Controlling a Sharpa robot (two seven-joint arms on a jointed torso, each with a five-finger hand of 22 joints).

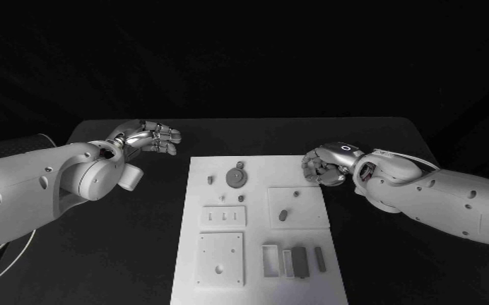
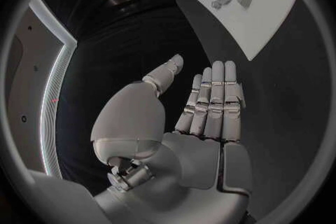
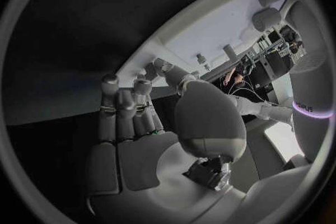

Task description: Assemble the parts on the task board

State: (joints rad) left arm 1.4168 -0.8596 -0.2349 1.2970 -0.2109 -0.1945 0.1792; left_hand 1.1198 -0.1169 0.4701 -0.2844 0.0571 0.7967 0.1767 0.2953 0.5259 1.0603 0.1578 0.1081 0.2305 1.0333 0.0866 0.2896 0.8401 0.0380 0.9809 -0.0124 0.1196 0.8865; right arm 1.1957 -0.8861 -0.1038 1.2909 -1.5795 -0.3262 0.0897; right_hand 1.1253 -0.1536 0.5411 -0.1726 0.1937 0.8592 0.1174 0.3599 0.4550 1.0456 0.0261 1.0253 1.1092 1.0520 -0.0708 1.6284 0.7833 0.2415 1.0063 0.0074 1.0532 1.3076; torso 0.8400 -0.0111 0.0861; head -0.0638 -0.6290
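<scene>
A black worktop (image 1: pixel 387 135) carries the white task board (image 1: pixel 260 248), which lies flat in its middle and runs toward the near edge.

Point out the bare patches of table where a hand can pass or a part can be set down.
Bare black table lies behind the task board, between the left hand and right hand, and along the board's left edge, in front of the left hand. The board is not crowded: gear, small parts and blocks lie spread over it, with much free white.

White task board (image 1: pixel 306 284) mid-table; small grey parts (image 1: pixel 235 176) lying on it.
</scene>
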